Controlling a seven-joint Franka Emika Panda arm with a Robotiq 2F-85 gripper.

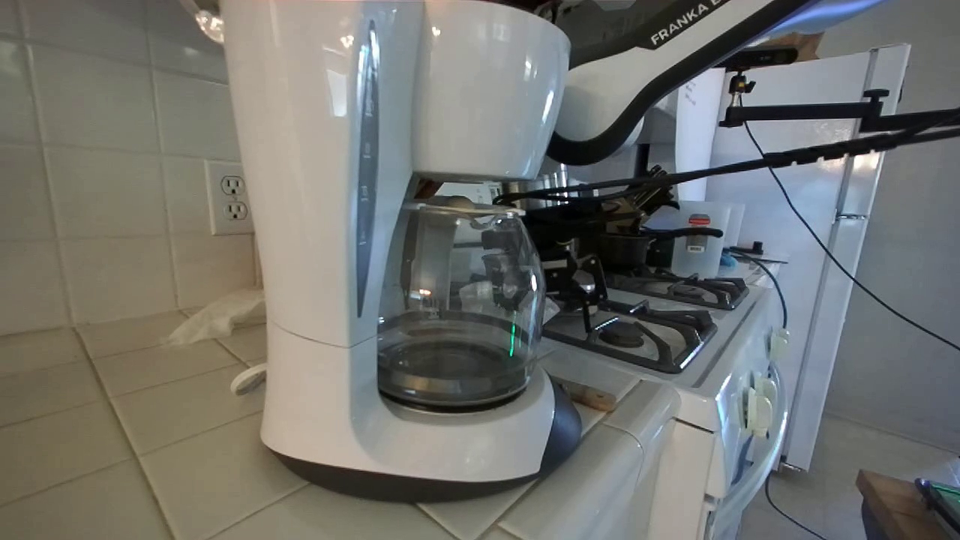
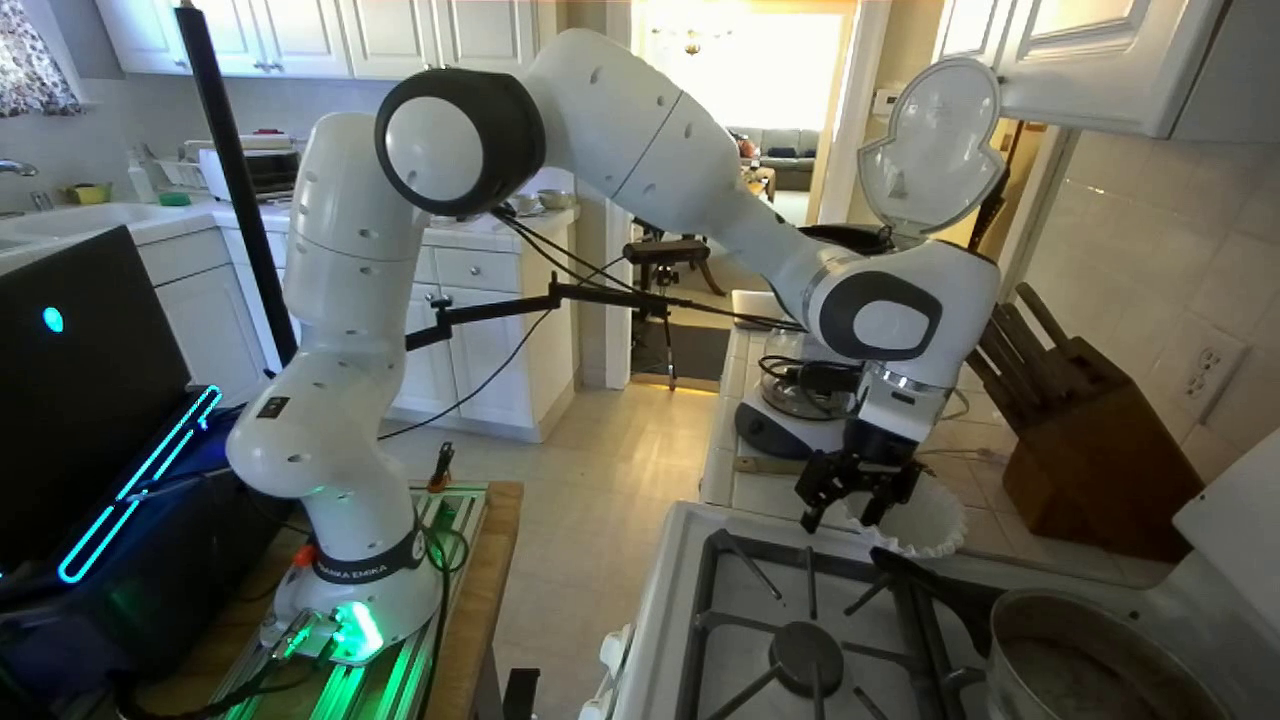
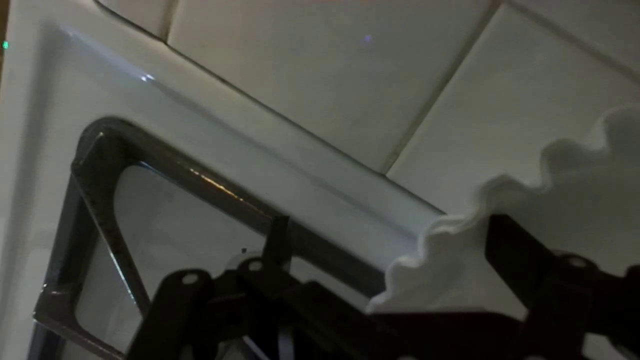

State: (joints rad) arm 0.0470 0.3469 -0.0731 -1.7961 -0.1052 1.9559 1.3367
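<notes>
My gripper points down at the corner where the stove meets the tiled counter. Its black jaws stand wide apart. A white paper coffee filter with a wavy rim lies directly at the fingers. In the wrist view the filter spreads between and behind the fingers; its rim crosses the gap, with the right finger over its inside. Whether either finger touches the paper, I cannot tell. Close behind the gripper stands a white coffee maker with a glass carafe; its lid is raised.
Beside the gripper lies a stove grate, with a pot whose dark handle reaches towards the filter. A wooden knife block stands by the wall. Cables and a black camera arm run near the robot arm.
</notes>
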